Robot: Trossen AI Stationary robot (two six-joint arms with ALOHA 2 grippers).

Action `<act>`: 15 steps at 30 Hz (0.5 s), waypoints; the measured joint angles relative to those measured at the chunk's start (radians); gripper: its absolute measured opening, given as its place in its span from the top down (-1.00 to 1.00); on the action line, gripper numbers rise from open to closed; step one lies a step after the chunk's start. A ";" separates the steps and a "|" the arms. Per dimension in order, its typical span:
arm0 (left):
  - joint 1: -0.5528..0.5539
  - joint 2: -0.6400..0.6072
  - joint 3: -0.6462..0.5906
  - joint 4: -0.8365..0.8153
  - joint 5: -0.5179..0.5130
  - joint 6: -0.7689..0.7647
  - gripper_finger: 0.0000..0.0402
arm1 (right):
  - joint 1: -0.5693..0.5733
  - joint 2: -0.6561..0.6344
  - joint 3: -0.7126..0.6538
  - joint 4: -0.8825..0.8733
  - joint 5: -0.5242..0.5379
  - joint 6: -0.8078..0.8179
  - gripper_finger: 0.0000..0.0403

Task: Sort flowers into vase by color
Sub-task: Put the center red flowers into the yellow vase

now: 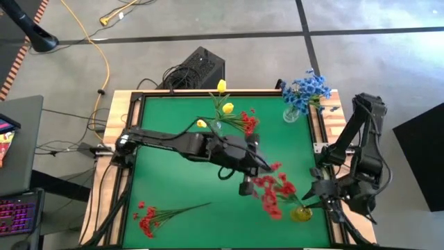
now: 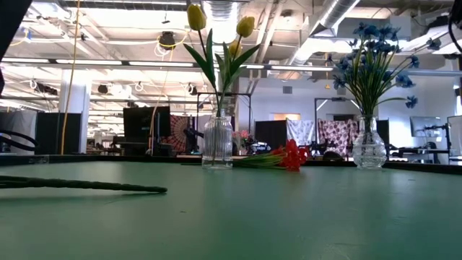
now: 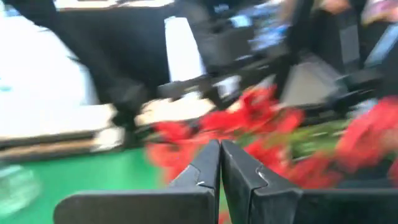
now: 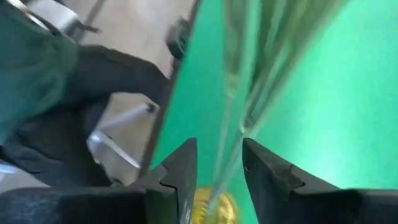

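Two grippers meet at the yellow vase (image 1: 300, 214): left gripper (image 1: 248, 186) clenched among red flowers (image 1: 272, 191), right gripper (image 1: 318, 201) parted round the flower stems; stems may spill if bumped

Grey floor (image 1: 374, 62), bright ceiling lights (image 2: 101, 32)

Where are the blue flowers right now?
In the high view the blue flowers stand in a clear glass vase at the table's far right corner; the red flowers lying beside the tulip vase are the nearest neighbours, to the left.
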 joint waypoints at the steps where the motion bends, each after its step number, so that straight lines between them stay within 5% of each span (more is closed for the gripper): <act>1: -0.001 -0.011 0.012 -0.035 -0.042 0.014 1.00 | 0.000 0.008 0.000 -0.013 0.000 0.014 0.20; 5: -0.001 -0.069 0.025 -0.099 -0.141 0.042 1.00 | -0.001 0.027 0.000 -0.049 0.000 0.078 0.04; 15: 0.000 -0.177 0.025 -0.162 -0.189 0.058 1.00 | -0.033 0.062 0.000 -0.032 0.003 0.126 -0.20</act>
